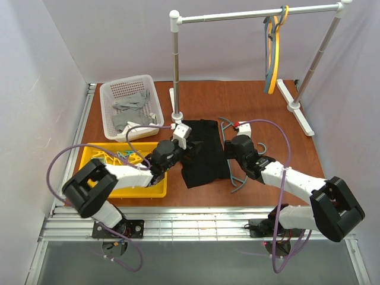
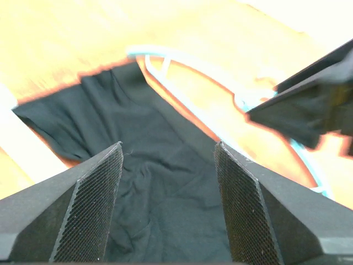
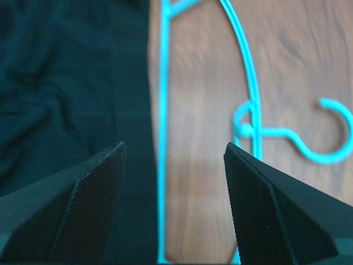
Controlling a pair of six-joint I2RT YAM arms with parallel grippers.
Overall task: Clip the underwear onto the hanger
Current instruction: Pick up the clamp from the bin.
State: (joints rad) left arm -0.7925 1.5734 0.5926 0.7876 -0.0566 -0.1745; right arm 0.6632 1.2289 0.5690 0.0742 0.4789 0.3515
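Observation:
The black underwear (image 1: 205,153) lies flat on the brown table, mid-centre. The teal hanger (image 1: 238,181) lies flat along its right edge, partly under my right arm. My left gripper (image 1: 190,153) is open over the underwear's left part, with black fabric (image 2: 165,182) between its fingers and nothing held. My right gripper (image 1: 229,151) is open over the underwear's right edge (image 3: 66,83), astride the hanger's straight bar (image 3: 162,138). The hanger's hook (image 3: 325,141) shows to the right. The hanger's curved frame (image 2: 182,58) also shows in the left wrist view.
A white basket (image 1: 108,113) with grey cloths stands at the back left. A yellow tray (image 1: 98,155) with clips sits in front of it. A clothes rack (image 1: 175,71) stands behind, with a yellow and a grey-blue hanger (image 1: 273,53) on its rail.

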